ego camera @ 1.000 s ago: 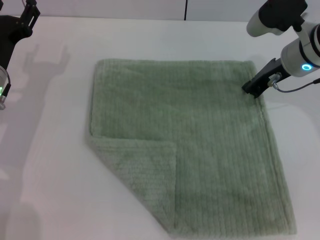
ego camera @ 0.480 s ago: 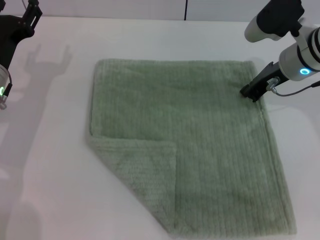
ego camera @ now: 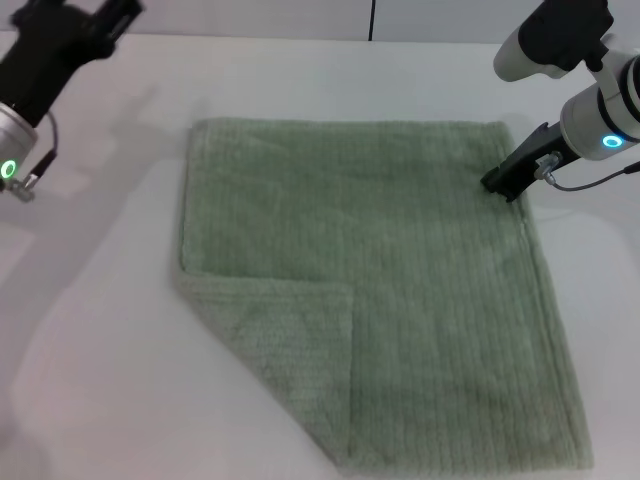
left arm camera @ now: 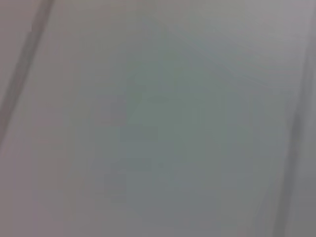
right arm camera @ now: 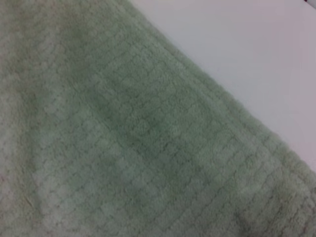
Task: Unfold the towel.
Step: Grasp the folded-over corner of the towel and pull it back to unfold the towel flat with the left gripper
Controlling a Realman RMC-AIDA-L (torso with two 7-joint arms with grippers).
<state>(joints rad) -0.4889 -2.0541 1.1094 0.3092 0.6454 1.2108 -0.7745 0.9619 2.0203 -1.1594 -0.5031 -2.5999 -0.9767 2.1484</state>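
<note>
The left hand has been swung in from the worktop's far left corner, toward the towel.

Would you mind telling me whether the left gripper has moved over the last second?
Yes. In the head view the left gripper has swung inward toward the towel's far-left corner, though it remains off the cloth. The towel itself lies unchanged.
</note>
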